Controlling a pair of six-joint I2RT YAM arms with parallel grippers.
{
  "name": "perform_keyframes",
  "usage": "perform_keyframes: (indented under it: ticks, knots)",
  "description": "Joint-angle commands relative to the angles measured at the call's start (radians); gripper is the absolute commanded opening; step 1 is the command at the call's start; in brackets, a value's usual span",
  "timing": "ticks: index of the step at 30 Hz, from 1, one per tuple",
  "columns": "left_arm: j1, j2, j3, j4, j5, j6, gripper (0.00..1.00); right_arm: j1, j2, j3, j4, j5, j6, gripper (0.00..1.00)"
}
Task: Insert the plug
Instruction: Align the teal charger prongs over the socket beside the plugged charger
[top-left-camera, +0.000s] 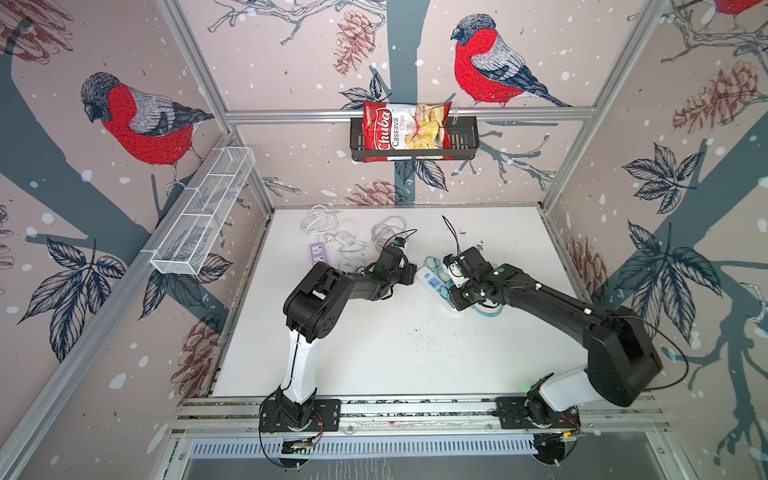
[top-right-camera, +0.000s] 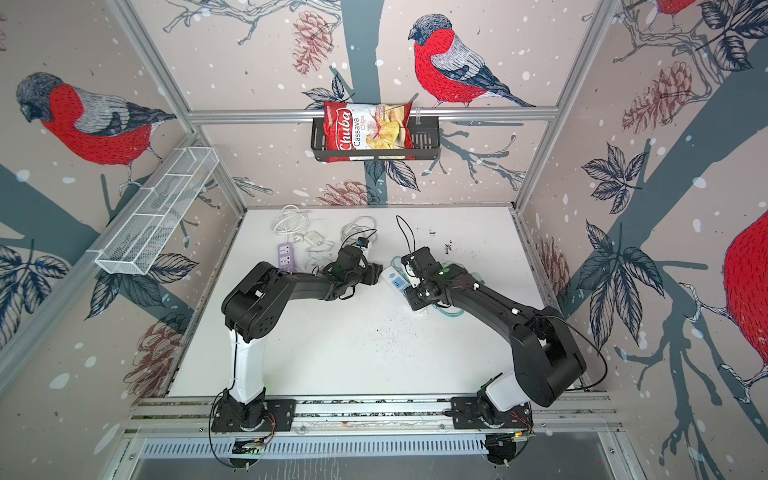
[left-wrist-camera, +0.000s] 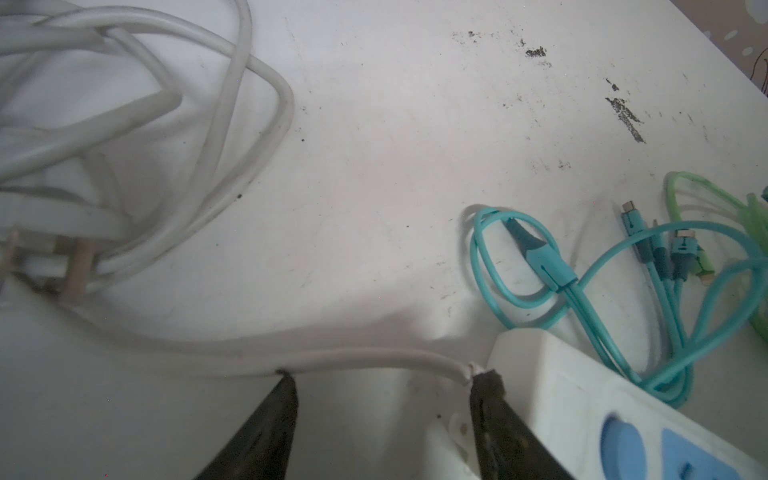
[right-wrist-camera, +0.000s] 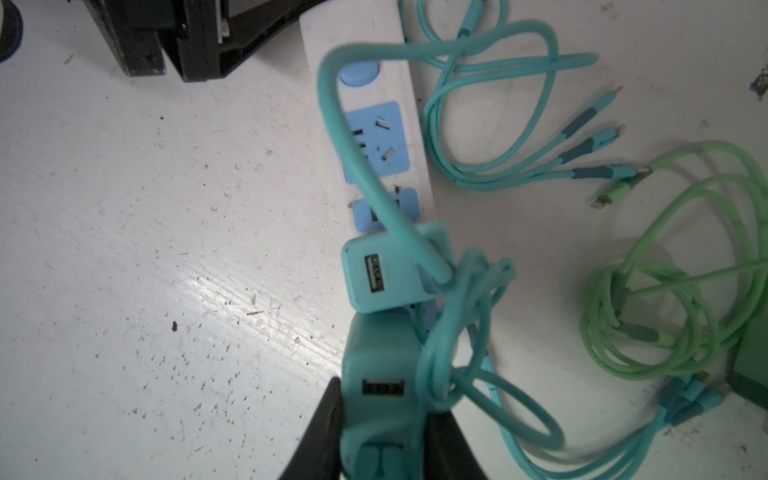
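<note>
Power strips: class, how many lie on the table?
2. The purple strip lies back left beside white cables; the white strip lies mid-table, partly under the right arm. Others may be hidden.

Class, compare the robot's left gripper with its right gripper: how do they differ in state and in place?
The left gripper stands open, clamping nothing; the right gripper is shut on a teal charger. The left gripper sits at the corded end of the white power strip; the right gripper is farther along it, by the blue sockets. Both are black and work at that same strip.
</note>
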Motion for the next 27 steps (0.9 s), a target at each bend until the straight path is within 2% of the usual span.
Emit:
perform_keyframes:
  ticks: [1, 4, 12, 21, 27]
  knots:
    - [0.003, 0.009, -0.012, -0.166, 0.051, -0.012, 0.65, -0.003, 0.001, 0.01, 0.0, 0.014, -0.017, 0.02]
    - [0.003, 0.008, -0.013, -0.165, 0.054, -0.009, 0.65, -0.002, 0.0, 0.014, -0.003, 0.031, -0.025, 0.02]
    - [0.004, 0.006, -0.013, -0.166, 0.063, -0.005, 0.65, 0.001, -0.009, 0.001, 0.017, -0.026, -0.05, 0.02]
    - [0.005, 0.004, -0.015, -0.163, 0.069, -0.006, 0.64, 0.005, 0.022, -0.013, 0.014, 0.006, -0.045, 0.01]
    - [0.006, 0.001, -0.018, -0.16, 0.078, 0.001, 0.64, 0.008, -0.011, 0.007, -0.013, 0.014, -0.038, 0.01]
